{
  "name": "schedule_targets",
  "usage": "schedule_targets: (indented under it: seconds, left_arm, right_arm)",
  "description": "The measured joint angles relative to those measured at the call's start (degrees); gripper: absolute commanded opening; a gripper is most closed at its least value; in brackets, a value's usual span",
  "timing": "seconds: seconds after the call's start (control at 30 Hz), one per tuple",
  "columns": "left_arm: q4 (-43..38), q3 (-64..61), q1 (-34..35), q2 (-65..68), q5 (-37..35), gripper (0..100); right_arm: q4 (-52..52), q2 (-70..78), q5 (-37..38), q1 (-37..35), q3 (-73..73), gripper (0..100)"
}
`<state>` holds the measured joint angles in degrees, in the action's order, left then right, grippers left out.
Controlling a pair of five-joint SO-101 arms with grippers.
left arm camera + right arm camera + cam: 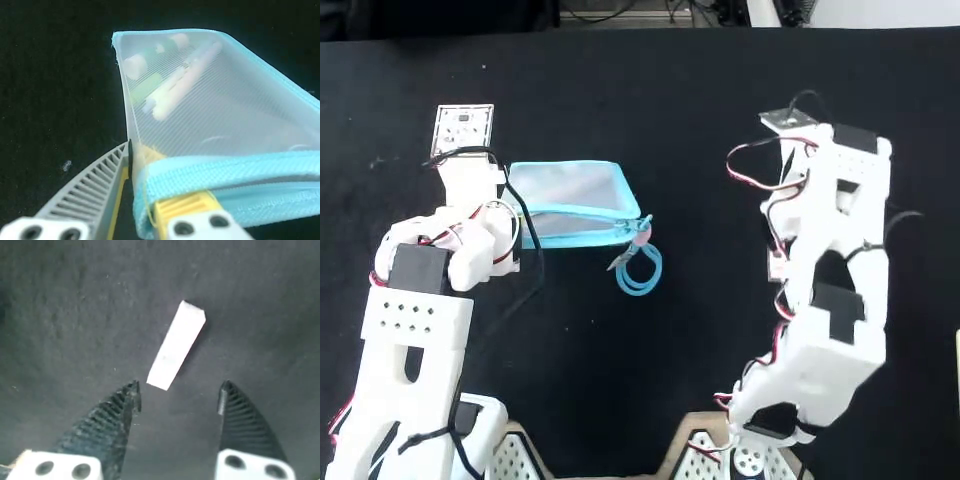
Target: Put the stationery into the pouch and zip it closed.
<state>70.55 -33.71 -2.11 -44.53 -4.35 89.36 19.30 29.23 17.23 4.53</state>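
Stationery (175,87) in pouch (240,120) (held up by left gripper), block (176,345) under right gripper (180,386)

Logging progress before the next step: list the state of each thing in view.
left gripper: shut on pouch.
pouch: held up by left gripper, stationery inside.
zip slider: at end away from left gripper.
white block: loose on table, ungripped.
right gripper: open above white block.

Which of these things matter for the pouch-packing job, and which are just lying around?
Job: pouch, stationery inside it, blue zip loop, white block by the open right gripper, left gripper clamping the pouch.
Lying about: cables behind the table.
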Motion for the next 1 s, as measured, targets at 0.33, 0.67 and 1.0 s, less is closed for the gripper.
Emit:
schedule_targets:
  seconds: [0.33, 0.67, 1.0]
  left_arm:
    - [0.0, 0.0, 0.0, 0.0, 0.0, 3]
    - [0.0, 0.0, 0.0, 0.0, 0.0, 3]
    - [0.0, 0.0, 0.0, 0.0, 0.0, 3]
  right_arm:
    - [-1.4, 14.8, -12.9, 0.0, 7.3, 16.3]
    - [-0.5, 16.6, -13.1, 0.0, 15.0, 1.0]
    - [5.6, 8.7, -13.1, -11.5, 16.2, 1.1]
